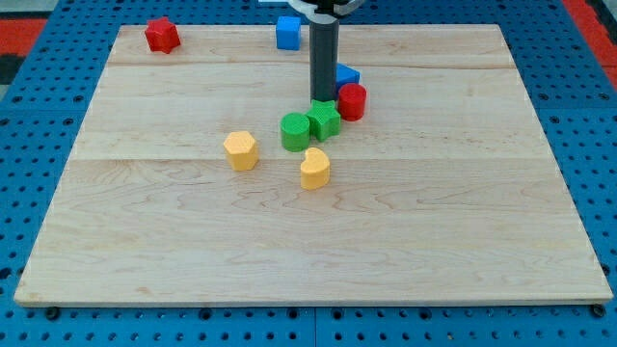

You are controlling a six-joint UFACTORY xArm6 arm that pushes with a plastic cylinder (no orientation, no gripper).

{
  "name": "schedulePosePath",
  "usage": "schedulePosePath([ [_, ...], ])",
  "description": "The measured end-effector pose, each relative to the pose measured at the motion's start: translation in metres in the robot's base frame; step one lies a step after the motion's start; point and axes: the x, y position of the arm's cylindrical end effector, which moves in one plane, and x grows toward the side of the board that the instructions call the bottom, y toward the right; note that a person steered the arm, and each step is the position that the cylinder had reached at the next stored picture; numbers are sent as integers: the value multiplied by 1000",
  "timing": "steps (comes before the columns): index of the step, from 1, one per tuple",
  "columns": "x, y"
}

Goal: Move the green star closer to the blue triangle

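Camera view, single frame. Wooden board (145, 241) lies on a blue pegboard surface (29, 193). Dark rod comes down from the view's top; my tip (323, 100) sits at the top edge of the green star (325, 119), touching or just short of it, cannot tell which. No jaws on this rig, only the rod, so nothing to report as apart or together.

Green star lies near board centre, slightly toward the view's top. Green cylinder (295, 131) touches it on the view's left. Red cylinder (352, 101) is just beside the star on the view's upper right. Blue triangle (347, 74) is partly hidden behind the rod, showing just above the red cylinder; near the star, not touching it.

Yellow hexagonal block (240, 150) is left of the green pair, apart. Yellow heart-like block (314, 169) is below the green pair, apart. Red star (162, 36) is at the top left corner. Blue cube (288, 32) is at the top edge, left of the rod.
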Motion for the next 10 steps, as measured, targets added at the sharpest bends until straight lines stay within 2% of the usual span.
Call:
schedulePosePath([
  [2, 44, 69],
  [4, 78, 46],
  [6, 60, -31],
  [10, 25, 28],
])
